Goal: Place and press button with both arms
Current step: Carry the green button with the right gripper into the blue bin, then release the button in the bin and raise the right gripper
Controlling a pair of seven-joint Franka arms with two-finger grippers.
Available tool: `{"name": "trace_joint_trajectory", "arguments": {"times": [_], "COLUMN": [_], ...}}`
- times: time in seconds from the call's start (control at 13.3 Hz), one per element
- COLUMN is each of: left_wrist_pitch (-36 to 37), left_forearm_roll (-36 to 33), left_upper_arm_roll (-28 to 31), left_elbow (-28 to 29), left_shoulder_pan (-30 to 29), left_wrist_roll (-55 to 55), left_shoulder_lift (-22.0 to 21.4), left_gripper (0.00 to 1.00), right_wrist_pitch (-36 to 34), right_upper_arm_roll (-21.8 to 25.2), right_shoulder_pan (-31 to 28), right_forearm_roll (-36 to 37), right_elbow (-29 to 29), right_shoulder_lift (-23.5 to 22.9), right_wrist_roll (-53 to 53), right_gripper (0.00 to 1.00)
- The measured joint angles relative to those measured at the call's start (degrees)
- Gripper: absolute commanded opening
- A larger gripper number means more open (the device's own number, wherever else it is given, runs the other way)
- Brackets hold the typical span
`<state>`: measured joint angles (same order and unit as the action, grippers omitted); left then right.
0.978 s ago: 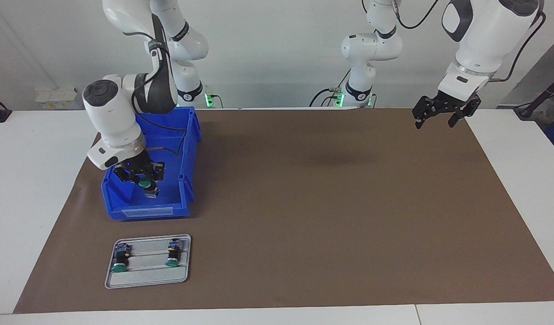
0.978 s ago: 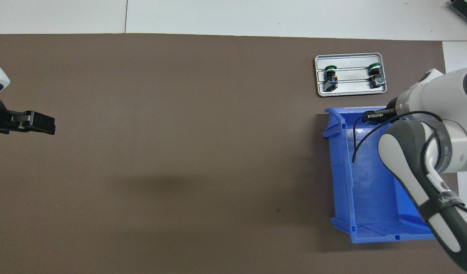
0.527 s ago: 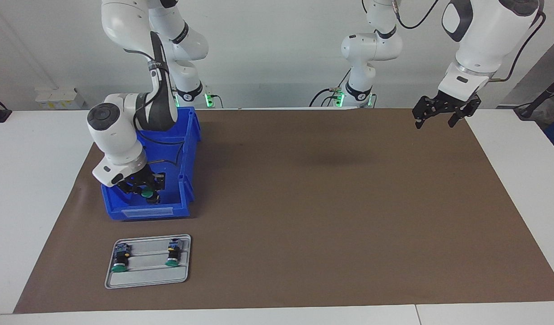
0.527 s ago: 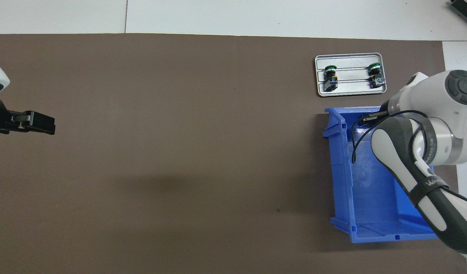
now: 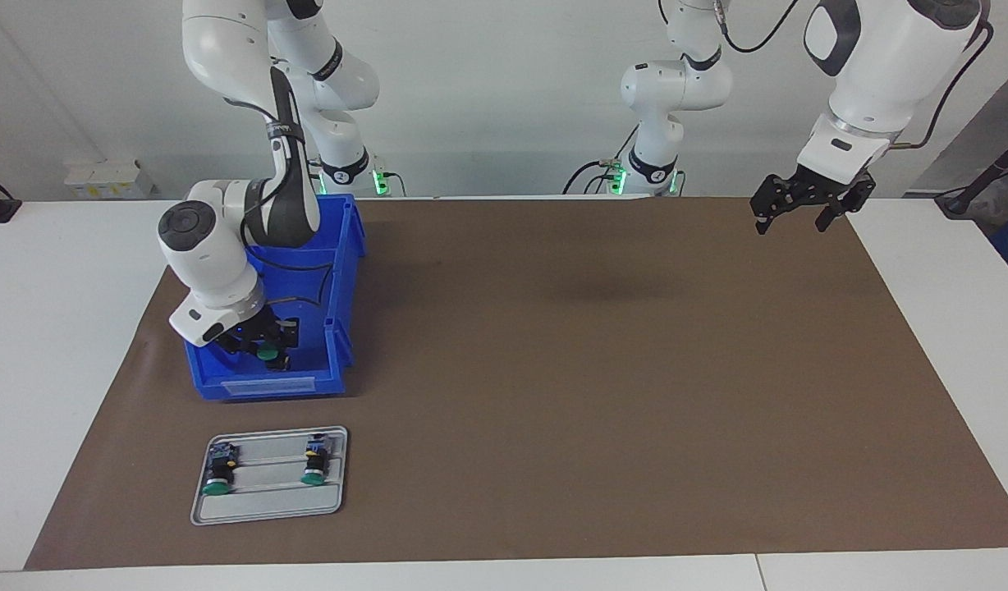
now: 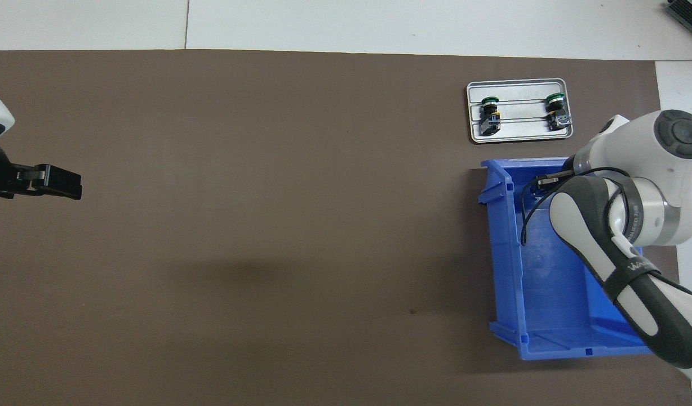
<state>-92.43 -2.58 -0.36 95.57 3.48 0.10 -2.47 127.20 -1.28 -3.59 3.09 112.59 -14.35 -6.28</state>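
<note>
My right gripper (image 5: 266,349) is low inside the blue bin (image 5: 344,246), at the bin's end farther from the robots. It is shut on a button (image 5: 266,354), whose green cap shows between the fingers. In the overhead view the right arm (image 6: 622,225) covers the gripper and this button. Two more green-capped buttons (image 5: 217,476) (image 5: 313,464) lie on a grey metal tray (image 5: 266,509), farther from the robots than the bin. My left gripper (image 5: 804,209) is open and empty, raised over the mat's edge at the left arm's end, and waits.
A brown mat (image 5: 594,369) covers the table's middle. The bin (image 6: 504,254) and tray (image 6: 520,90) both sit at the right arm's end. White table shows around the mat.
My right gripper has lowered with the button into the blue bin and shifted slightly toward the robots. The left arm has not moved.
</note>
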Motion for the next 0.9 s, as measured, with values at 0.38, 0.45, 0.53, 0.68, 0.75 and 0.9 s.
{"name": "trace_joint_trajectory", "arguments": {"times": [0.38,0.45,0.53,0.68,0.75,0.9], "left_wrist_pitch": [0.0,0.0,0.0,0.0,0.0,0.0], "left_forearm_roll": [0.0,0.0,0.0,0.0,0.0,0.0], "left_upper_arm_roll": [0.0,0.0,0.0,0.0,0.0,0.0], "left_elbow": [0.0,0.0,0.0,0.0,0.0,0.0], "left_shoulder_pan": [0.0,0.0,0.0,0.0,0.0,0.0], "left_wrist_roll": [0.0,0.0,0.0,0.0,0.0,0.0], "left_shoulder_lift": [0.0,0.0,0.0,0.0,0.0,0.0], "left_gripper": [1.0,1.0,1.0,1.0,1.0,1.0], "right_wrist_pitch": [1.41,1.49,1.57,1.67,1.67,1.01], "right_upper_arm_roll": [-0.26,-0.26,-0.25,-0.2,-0.19,-0.18], "right_shoulder_pan": [0.0,0.0,0.0,-0.02,-0.03,-0.04], "right_forearm_roll": [-0.78,-0.81,-0.87,-1.03,-1.05,-1.13], "right_elbow": [0.71,0.71,0.69,0.56,0.47,0.41], "right_shoulder_lift": [-0.04,-0.04,-0.03,0.22,0.68,2.26], "right_wrist_roll": [0.0,0.0,0.08,1.76,2.87,4.2], "right_gripper": [0.8,0.83,0.87,0.91,0.92,0.94]}}
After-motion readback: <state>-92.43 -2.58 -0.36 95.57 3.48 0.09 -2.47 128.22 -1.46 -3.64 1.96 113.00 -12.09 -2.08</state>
